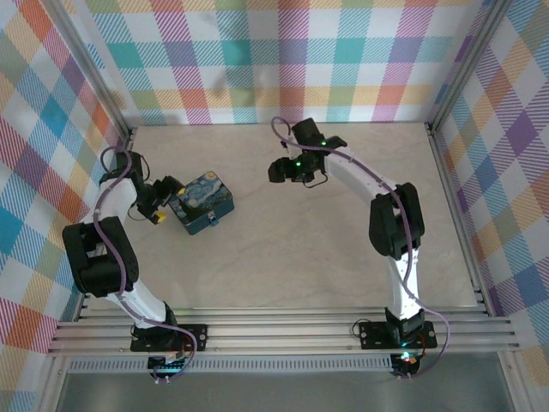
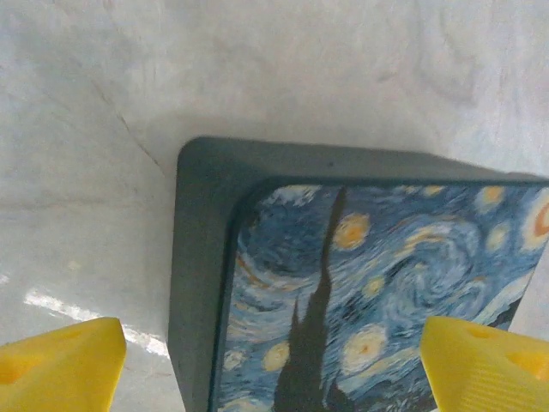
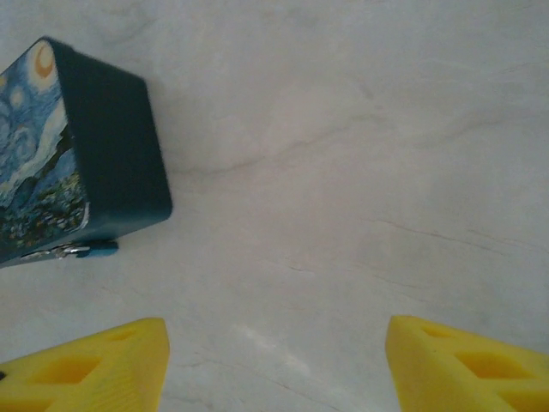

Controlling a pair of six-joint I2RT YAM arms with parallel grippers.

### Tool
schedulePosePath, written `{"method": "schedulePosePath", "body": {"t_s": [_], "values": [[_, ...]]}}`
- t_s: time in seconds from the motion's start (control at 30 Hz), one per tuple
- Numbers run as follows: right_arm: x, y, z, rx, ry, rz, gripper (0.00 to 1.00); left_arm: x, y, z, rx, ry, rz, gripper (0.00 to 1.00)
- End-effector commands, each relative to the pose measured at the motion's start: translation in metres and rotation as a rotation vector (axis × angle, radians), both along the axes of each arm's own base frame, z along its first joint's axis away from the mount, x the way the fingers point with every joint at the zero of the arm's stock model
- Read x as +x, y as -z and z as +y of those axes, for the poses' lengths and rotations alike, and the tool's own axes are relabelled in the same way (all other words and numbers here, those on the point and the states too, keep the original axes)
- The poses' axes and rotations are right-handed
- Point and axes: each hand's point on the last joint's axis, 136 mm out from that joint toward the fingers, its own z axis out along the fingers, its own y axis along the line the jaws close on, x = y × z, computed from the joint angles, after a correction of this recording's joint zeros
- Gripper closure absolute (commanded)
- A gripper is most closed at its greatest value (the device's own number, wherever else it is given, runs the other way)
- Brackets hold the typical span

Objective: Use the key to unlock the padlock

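Starry-night print box lies flat on bench, left of centre, bit skewed. Left pincer sits just beside box's left side, yellow fingertips spread wide and gripping nothing; box corner shows between them in wrist view. Right pincer hangs over bare bench, well apart from box, also spread, nothing in it. Small blue-and-metal bit hangs at box's near edge. Could be padlock, too small to tell tbh.
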Motion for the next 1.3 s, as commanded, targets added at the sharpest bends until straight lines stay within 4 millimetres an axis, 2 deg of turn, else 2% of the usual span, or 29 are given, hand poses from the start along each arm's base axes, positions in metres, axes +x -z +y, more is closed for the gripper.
{"method": "schedulePosePath", "body": {"t_s": [0.0,0.1,0.27,0.43,0.57,0.83,0.93,1.03,1.27], "values": [[-0.01,-0.003,0.011,0.048,-0.018,0.076,0.36,-0.004,0.007,-0.021,-0.105,0.065,-0.013,0.12],[-0.011,0.0,0.013,0.057,-0.016,0.099,0.38,-0.004,0.018,-0.032,-0.171,0.081,0.003,0.15],[-0.012,0.003,0.009,0.034,-0.005,0.109,0.42,0.001,0.024,-0.049,-0.19,0.134,0.013,0.22],[-0.017,0.009,-0.001,-0.008,0.011,0.11,0.44,0.019,0.027,-0.077,-0.191,0.212,0.032,0.23],[-0.024,0.014,-0.012,-0.054,0.03,0.116,0.44,0.04,0.031,-0.104,-0.186,0.273,0.039,0.23],[-0.034,0.017,-0.043,-0.169,0.069,0.115,0.45,0.084,0.03,-0.165,-0.202,0.368,0.018,0.24],[-0.037,0.017,-0.056,-0.194,0.104,0.118,0.49,0.1,0.028,-0.194,-0.211,0.424,-0.004,0.24],[-0.041,0.016,-0.07,-0.221,0.137,0.121,0.49,0.113,0.027,-0.218,-0.22,0.469,-0.018,0.24],[-0.061,0.02,-0.121,-0.247,0.293,0.177,0.5,0.147,0.027,-0.27,-0.264,0.587,-0.08,0.28]]}}
